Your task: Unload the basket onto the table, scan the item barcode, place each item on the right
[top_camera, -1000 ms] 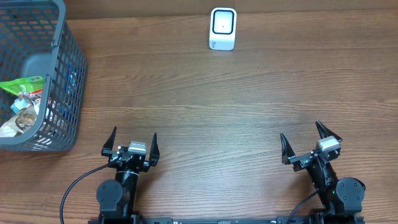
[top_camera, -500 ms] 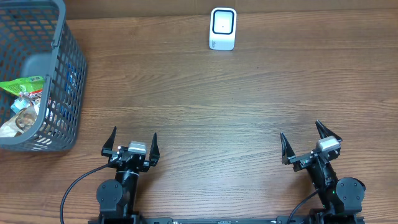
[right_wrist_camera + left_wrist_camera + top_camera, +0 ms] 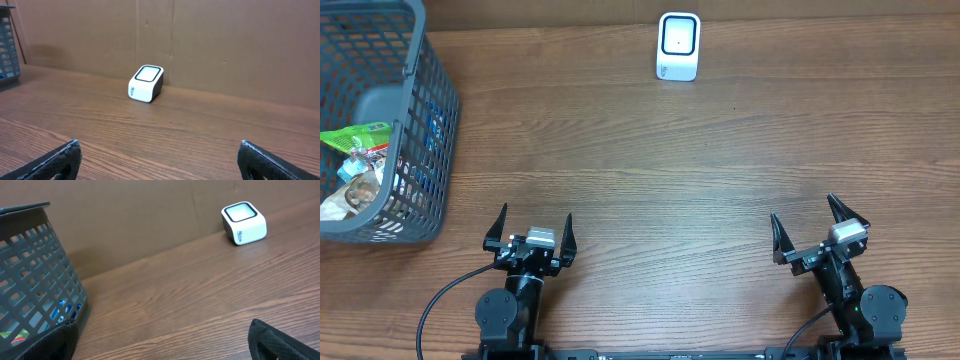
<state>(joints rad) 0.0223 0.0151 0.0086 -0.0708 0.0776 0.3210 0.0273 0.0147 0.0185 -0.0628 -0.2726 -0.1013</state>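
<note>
Wide-spread and empty, the left gripper [image 3: 534, 226] and right gripper [image 3: 804, 216] sit at the brown wooden tabletop's [image 3: 650, 170] near edge. The overhead view looks down on packaged items [image 3: 350, 140] inside the grey plastic mesh basket [image 3: 430, 130] at the left edge, with the small white box scanner [image 3: 678, 45] at the far edge. The left wrist view gives only coloured glimpses through the mesh, and blue print on the scanner's side is unreadable. The right wrist view shows that print too small to read, plus a sliver of basket.
</note>
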